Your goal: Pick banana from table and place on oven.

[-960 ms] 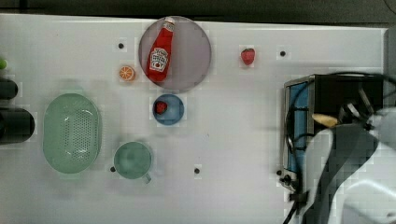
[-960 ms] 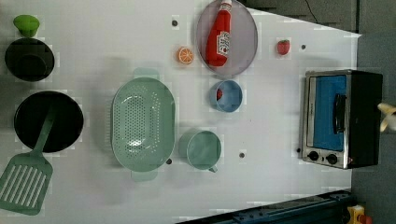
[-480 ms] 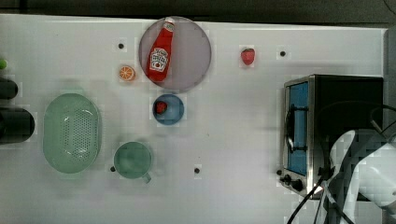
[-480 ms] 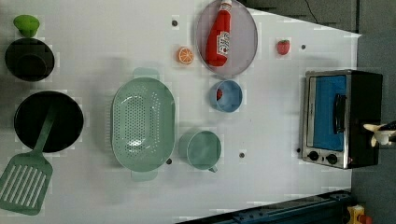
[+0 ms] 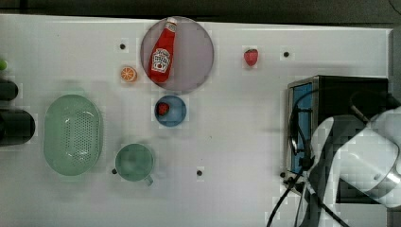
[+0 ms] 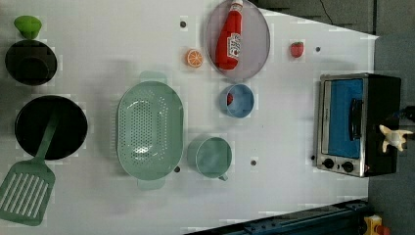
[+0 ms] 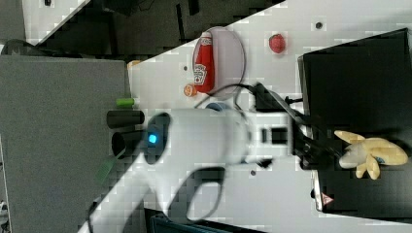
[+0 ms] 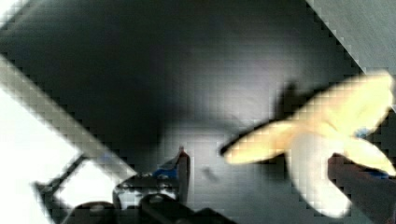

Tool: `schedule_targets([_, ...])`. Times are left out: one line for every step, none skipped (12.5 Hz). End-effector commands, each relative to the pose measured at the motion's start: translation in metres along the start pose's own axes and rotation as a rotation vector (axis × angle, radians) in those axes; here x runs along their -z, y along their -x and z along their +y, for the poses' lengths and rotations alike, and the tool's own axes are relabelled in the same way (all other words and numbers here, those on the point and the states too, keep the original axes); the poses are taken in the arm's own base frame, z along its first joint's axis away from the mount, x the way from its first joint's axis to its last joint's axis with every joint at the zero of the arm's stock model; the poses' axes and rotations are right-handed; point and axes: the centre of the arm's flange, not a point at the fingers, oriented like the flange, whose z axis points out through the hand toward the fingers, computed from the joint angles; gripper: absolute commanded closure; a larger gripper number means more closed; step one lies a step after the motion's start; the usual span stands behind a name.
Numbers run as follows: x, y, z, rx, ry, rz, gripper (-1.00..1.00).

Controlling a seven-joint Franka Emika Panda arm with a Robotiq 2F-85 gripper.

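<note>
A white table [image 5: 236, 142] spreads across the top view, dotted with a few small dark marks. A white robot arm [image 5: 359, 156] reaches in at four o'clock in the top view, over a black-topped oven [image 5: 350, 94] that stands at three o'clock with its blue glass door facing the table's middle. At nine o'clock in the top view lies a green colander [image 5: 72, 135]. At twelve o'clock a grey plate [image 5: 198, 61] carries a red ketchup bottle [image 5: 162, 52] lying on its side. In the left view a black pan [image 6: 68, 127] sits at nine o'clock, with a green spatula [image 6: 24, 191] at its seven o'clock, the handle laid across the pan. A green cup [image 5: 135, 162] stands at the colander's four o'clock, and a blue bowl [image 5: 177, 113] near the table's centre holds a small red piece. The banana [image 7: 371, 153], pale yellow and half-peeled, lies on the oven's black top, at three o'clock in the right view. The end effector [image 8: 271, 170] sits low over the oven top with its fingers spread wide apart, clamped on nothing; the banana lies just beside one finger. An orange slice [image 5: 128, 74] lies at the plate's eight o'clock, and a strawberry [image 5: 251, 56] at the plate's three o'clock.
</note>
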Motion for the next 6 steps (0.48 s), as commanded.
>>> schedule_targets([0.095, 0.017, -0.067, 0.159, -0.099, 0.112, -1.00])
schedule_targets([0.116, 0.033, -0.087, 0.152, -0.124, 0.107, -1.00])
schedule_targets([0.138, 0.052, -0.107, 0.103, -0.148, 0.085, -1.00])
schedule_targets([0.159, 0.075, -0.124, 0.033, -0.157, 0.047, -1.00])
schedule_targets([0.179, 0.099, -0.136, -0.038, -0.154, 0.005, -1.00])
schedule_targets([0.199, 0.122, -0.146, -0.114, -0.152, -0.025, -1.00])
